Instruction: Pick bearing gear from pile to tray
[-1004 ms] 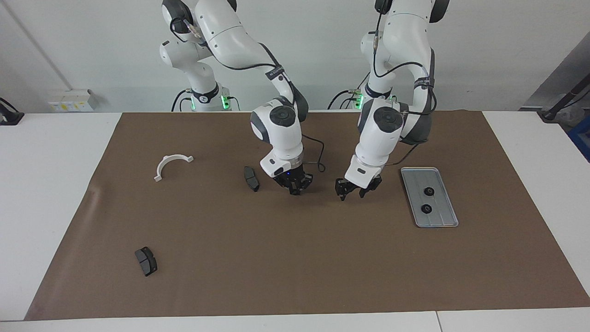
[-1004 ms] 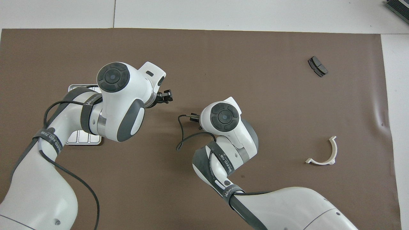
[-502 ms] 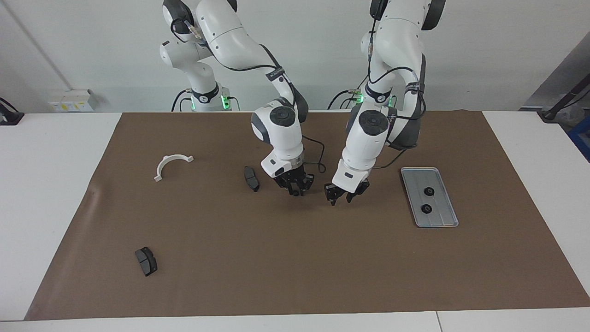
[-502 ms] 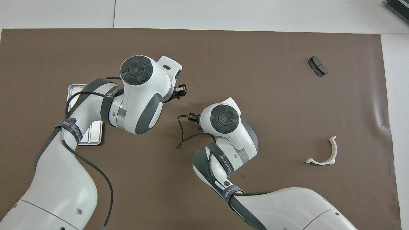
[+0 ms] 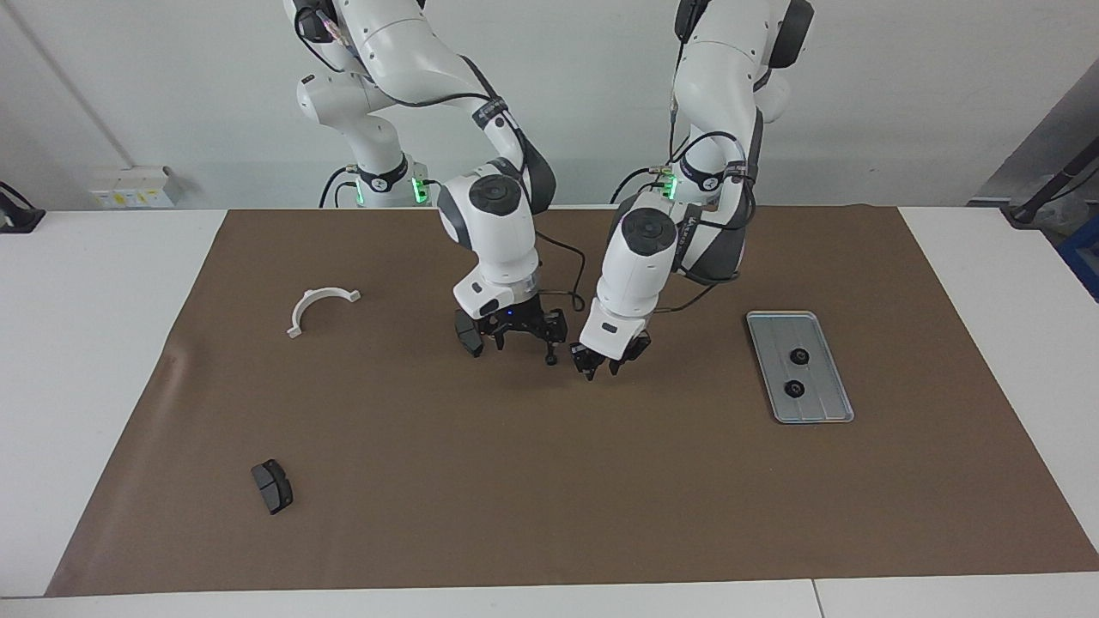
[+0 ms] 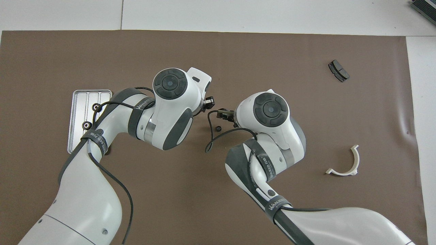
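One small black bearing gear (image 5: 552, 360) (image 6: 219, 128) lies on the brown mat mid-table. Just over it hangs my right gripper (image 5: 524, 342) (image 6: 224, 114), its fingers spread wide and empty. My left gripper (image 5: 601, 371) (image 6: 208, 101) hangs low over the mat right beside it, on the tray's side of the gear; its fingertips stand a narrow gap apart and I see nothing between them. The silver grooved tray (image 5: 824, 403) (image 6: 78, 102) lies toward the left arm's end with two black gears (image 5: 799, 355) (image 5: 796, 389) in it. The pile is only scattered parts.
A dark grey pad (image 5: 468, 333) lies next to the right gripper. Another pad (image 5: 272, 486) (image 6: 338, 70) lies farther from the robots toward the right arm's end. A white half-ring bracket (image 5: 319, 305) (image 6: 347, 163) rests on the mat there too.
My right gripper has opened wide and shifted toward the pad, leaving the gear on the mat. My left gripper has moved from near the tray to mid-table and narrowed its fingers.
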### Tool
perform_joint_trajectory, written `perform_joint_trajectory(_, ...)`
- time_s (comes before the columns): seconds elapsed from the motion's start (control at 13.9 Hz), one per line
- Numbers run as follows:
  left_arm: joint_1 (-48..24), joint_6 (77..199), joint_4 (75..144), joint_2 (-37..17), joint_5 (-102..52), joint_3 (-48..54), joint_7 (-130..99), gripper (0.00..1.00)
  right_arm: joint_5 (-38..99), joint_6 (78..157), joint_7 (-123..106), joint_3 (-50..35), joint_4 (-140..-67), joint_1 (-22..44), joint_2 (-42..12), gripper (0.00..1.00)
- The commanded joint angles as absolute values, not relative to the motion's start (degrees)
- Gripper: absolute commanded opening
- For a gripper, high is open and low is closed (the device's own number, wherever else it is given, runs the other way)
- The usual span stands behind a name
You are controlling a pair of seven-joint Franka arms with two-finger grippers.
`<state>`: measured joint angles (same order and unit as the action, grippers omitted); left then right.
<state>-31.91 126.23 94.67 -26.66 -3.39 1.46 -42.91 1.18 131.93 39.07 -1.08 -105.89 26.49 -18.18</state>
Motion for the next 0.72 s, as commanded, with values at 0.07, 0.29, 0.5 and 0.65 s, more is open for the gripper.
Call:
perform_joint_trajectory(0.07,-35.5,124.9,92.7,-28.0,-2.1,0.4,-47.0,0.46,1.8,128.2,30.5,-1.6,-107.2,21.4,-14.3,1.0)
perform_joint_trajectory(0.29,-37.1,125.4,92.7,-28.7,-2.1,0.4,-48.2,0.46,1.5,126.6,22.6,-1.6,-107.2,16.5,-13.4,1.0)
perform_joint_trajectory(0.5,-37.9,125.6,92.9,-28.9,-1.9,0.4,-48.6,0.46,1.3,126.6,15.0,-1.6,-107.2,12.1,-13.4,1.0)
perform_joint_trajectory(0.65,-39.4,125.7,92.6,-30.9,-0.6,0.4,-50.7,0.46,1.3,126.9,11.0,-1.6,-107.2,9.1,-13.6,1.0)
